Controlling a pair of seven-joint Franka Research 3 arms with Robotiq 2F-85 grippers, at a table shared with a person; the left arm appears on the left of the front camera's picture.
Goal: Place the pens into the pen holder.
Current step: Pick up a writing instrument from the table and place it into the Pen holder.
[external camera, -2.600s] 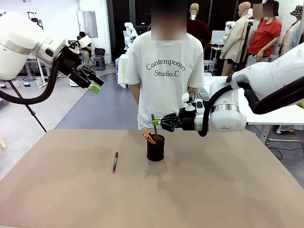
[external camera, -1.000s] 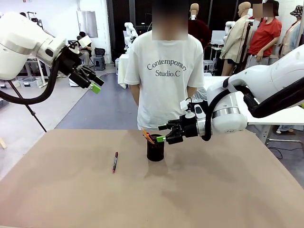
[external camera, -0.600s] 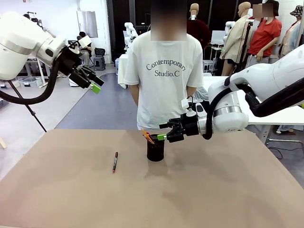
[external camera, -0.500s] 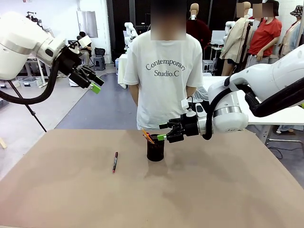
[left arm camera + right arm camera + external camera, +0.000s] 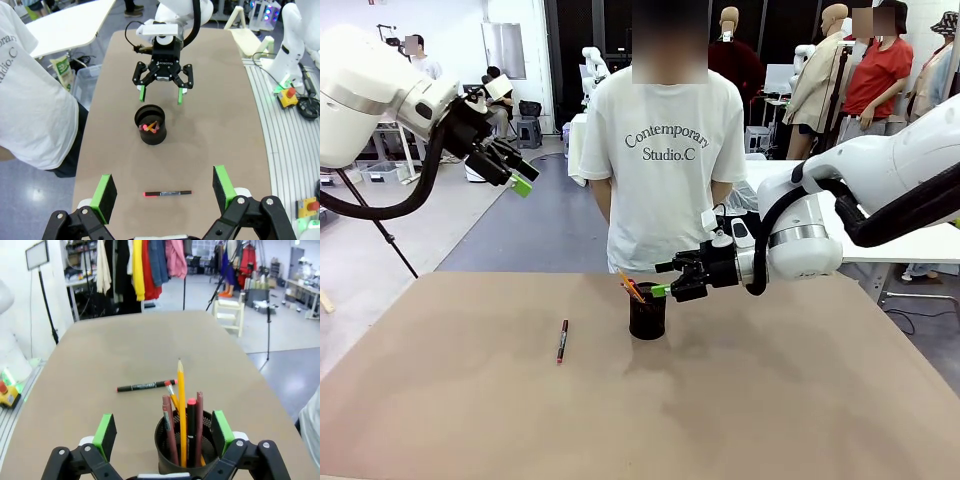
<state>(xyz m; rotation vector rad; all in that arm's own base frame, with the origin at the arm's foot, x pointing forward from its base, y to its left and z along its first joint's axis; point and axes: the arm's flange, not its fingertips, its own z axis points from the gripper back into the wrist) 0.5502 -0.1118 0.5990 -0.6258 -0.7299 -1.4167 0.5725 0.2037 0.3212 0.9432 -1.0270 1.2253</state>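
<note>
In the front view, a small black cylindrical wire-mesh pen holder (image 5: 647, 314) stands near the middle of the brown counter (image 5: 800, 400), with an orange-yellow pencil-like pen (image 5: 631, 287) poking from its top. The right gripper (image 5: 664, 279) hovers just beside the holder's rim, jaws wide and empty. A thin dark red pen with black parts (image 5: 562, 341) lies flat on the counter, apart from the holder. The left gripper (image 5: 523, 180) is held high at the left, fully open, holding nothing.

The left wrist view looks down past its own green pads (image 5: 106, 192) at this loose pen, which lies along the line from pad to pad, with the holder beyond it.

In the right wrist view, the holder sits between the spread fingers with the pencil and several dark red pens upright inside.

The step in hand looks like fetching the last pen. The left gripper would likely need to descend, roll so its jaws cross the shaft, and close low against the counter.
</note>
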